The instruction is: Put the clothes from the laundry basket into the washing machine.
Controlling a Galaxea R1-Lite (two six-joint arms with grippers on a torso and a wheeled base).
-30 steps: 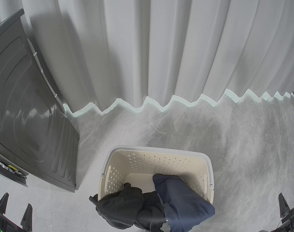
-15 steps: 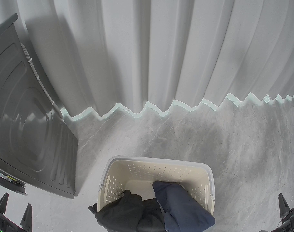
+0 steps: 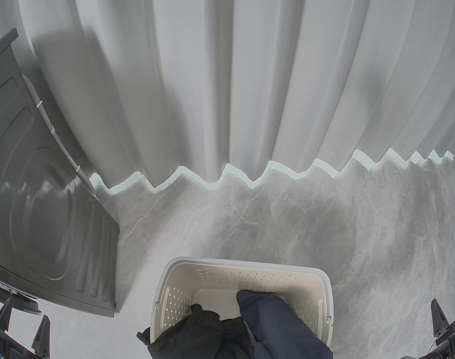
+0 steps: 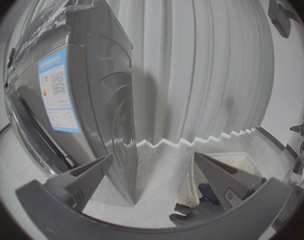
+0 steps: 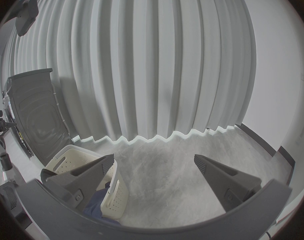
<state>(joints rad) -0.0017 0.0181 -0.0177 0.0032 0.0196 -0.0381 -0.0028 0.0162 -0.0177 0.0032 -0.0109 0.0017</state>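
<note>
Left gripper (image 3: 24,320): the jaws stood wide apart with nothing between them.
Right gripper (image 3: 449,305): it was spread just as wide and also empty.
Laundry basket (image 3: 242,264): it sat on the floor (image 3: 337,215) between the two grippers and slightly ahead of them, touched by neither.
Black garment (image 3: 197,332): it hung over the basket's near rim, on the side toward the left gripper.
Navy garment (image 3: 277,320): it lay against the black one, toward the right gripper, rising from inside the basket over the same rim.
Washing machine (image 3: 33,225): it stood just ahead of the left gripper on its outer side, well apart from the right gripper and near the basket without touching it.
Curtain (image 3: 237,76): it hung beyond the basket, facing both grippers.
</note>
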